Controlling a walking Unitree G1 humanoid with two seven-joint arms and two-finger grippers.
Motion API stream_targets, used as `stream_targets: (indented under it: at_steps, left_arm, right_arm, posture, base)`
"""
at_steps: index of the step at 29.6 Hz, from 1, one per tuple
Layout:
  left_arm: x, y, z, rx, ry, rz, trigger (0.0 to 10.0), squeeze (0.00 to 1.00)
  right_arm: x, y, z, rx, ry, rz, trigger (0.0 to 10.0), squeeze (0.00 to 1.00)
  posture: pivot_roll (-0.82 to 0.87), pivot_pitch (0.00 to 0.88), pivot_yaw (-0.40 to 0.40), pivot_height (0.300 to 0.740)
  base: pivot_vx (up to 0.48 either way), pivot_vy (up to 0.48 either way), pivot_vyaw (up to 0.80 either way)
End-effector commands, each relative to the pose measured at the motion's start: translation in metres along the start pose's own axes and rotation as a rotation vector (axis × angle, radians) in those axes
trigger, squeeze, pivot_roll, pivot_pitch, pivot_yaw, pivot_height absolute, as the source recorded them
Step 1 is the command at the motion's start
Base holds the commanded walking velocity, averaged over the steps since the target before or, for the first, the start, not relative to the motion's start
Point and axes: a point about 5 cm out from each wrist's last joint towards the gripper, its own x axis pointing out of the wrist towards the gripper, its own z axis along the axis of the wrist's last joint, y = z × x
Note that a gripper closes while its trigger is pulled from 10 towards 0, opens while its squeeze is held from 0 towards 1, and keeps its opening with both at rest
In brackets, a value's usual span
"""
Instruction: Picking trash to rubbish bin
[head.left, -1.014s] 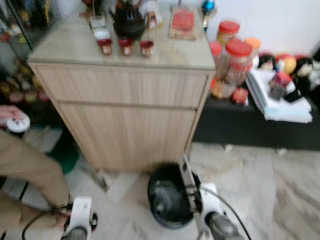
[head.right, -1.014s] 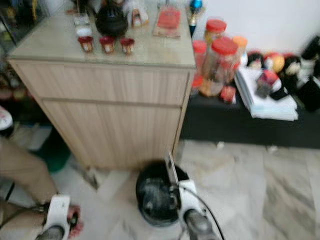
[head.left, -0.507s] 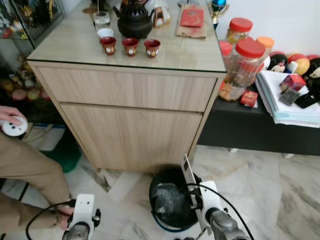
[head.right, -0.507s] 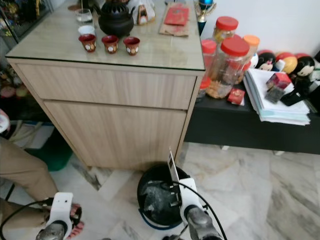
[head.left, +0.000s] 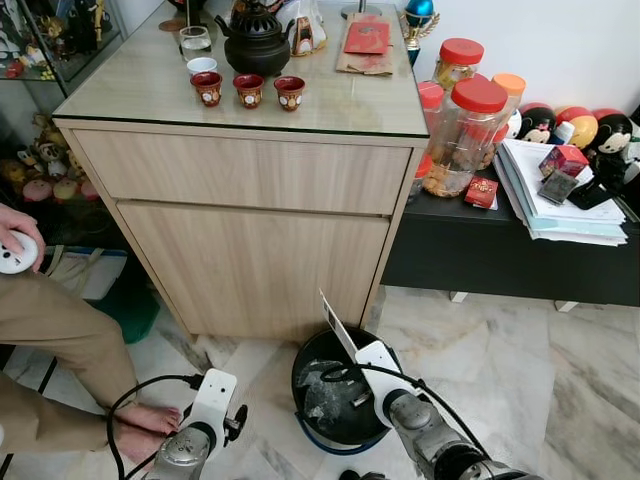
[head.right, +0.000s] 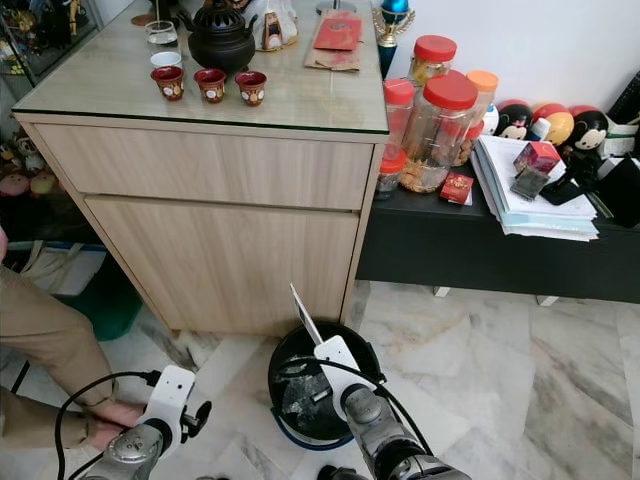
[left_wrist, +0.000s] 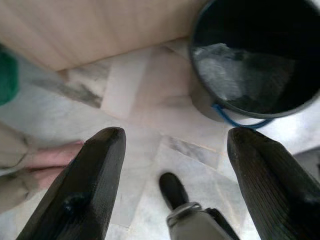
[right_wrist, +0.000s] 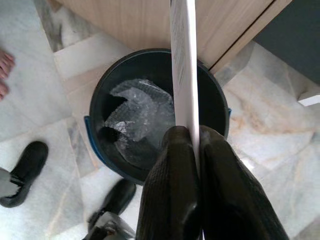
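A round black rubbish bin (head.left: 300, 372) stands on the marble floor in front of a wooden cabinet, with crumpled clear plastic (right_wrist: 136, 114) lying inside it. My right gripper (right_wrist: 196, 134) is shut on a thin white card (right_wrist: 182, 70), held edge-on just above the bin's opening. The card (head.left: 334, 322) sticks up and tilts toward the cabinet. My left gripper (left_wrist: 172, 137) hangs low over the floor to the left of the bin (left_wrist: 197, 97), its fingers wide open and holding nothing.
The wooden cabinet (head.left: 250, 220) carries a teapot and small cups (head.left: 248, 88). A low black shelf (head.left: 500, 250) on the right holds jars and papers. A person's bare foot (head.left: 150, 418) and tan trouser leg (head.left: 60, 340) are on the left. My black foot (left_wrist: 173, 190) stands near the bin.
The head view has steadied and shifted. My left arm has come forward and to the right, nearer the bin. The right gripper still holds the card over the bin, now tilted more leftward.
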Motion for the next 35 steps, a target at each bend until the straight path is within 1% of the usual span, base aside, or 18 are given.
stream_targets:
  at_steps: [1,5,7,11,13,17,21,23,25,28,35]
  left_arm:
    - [0.001,-0.003,0.008,0.051,-0.045,-0.057,10.0,0.0]
    - [0.003,-0.01,0.019,0.114,-0.101,-0.126,10.0,0.0]
    - [0.006,-0.015,0.033,0.129,-0.156,-0.169,10.0,0.0]
    - [0.008,-0.022,0.045,0.147,-0.198,-0.219,10.0,0.0]
    - [0.009,-0.023,0.048,0.145,-0.207,-0.229,10.0,0.0]
    - [0.009,-0.028,0.053,0.127,-0.228,-0.254,10.0,0.0]
    - [0.009,-0.029,0.052,0.114,-0.229,-0.265,10.0,0.0]
    - [0.009,-0.029,0.052,0.112,-0.229,-0.266,10.0,0.0]
    - [0.009,-0.029,0.051,0.109,-0.227,-0.267,10.0,0.0]
    - [0.008,-0.029,0.05,0.108,-0.224,-0.268,10.0,0.0]
    - [0.008,-0.029,0.048,0.108,-0.219,-0.271,10.0,0.0]
  right_arm:
    - [0.001,0.0,0.002,-0.014,0.013,-0.013,10.0,0.0]
    - [0.001,0.003,0.006,-0.039,0.003,0.001,10.0,0.0]
    - [0.002,0.004,0.01,-0.073,-0.002,0.002,10.0,0.0]
    - [0.002,0.001,0.015,-0.124,-0.013,-0.013,10.0,0.0]
    - [0.003,0.001,0.016,-0.146,-0.02,-0.013,10.0,0.0]
    - [0.003,-0.004,0.022,-0.29,-0.039,-0.045,10.0,0.0]
    - [0.003,-0.011,0.029,-0.398,-0.062,-0.088,10.0,0.0]
    - [0.003,-0.012,0.029,-0.41,-0.063,-0.097,10.0,0.0]
    - [0.003,-0.017,0.029,-0.443,-0.054,-0.125,10.0,0.0]
    - [0.003,-0.018,0.027,-0.428,-0.049,-0.132,10.0,0.0]
    - [0.003,-0.019,0.027,-0.44,-0.048,-0.14,10.0,0.0]
  posture:
    - [0.15,0.165,-0.062,0.74]
    - [0.16,0.166,-0.065,0.74]
    - [0.16,0.165,-0.066,0.74]
    - [0.16,0.164,-0.067,0.74]
    - [0.16,0.164,-0.067,0.74]
    - [0.16,0.163,-0.067,0.74]
    - [0.17,0.163,-0.069,0.74]
    - [0.17,0.162,-0.069,0.74]
    - [0.17,0.161,-0.069,0.74]
    - [0.17,0.155,-0.067,0.74]
    - [0.17,0.15,-0.067,0.74]
  base:
    - [0.0,0.0,0.0]
    - [0.0,0.0,0.0]
    - [0.0,0.0,0.0]
    - [0.0,0.0,0.0]
    - [0.0,0.0,0.0]
    - [0.0,0.0,0.0]
    - [0.0,0.0,0.0]
    - [0.0,0.0,0.0]
    - [0.0,0.0,0.0]
    - [0.0,0.0,0.0]
    - [0.0,0.0,0.0]
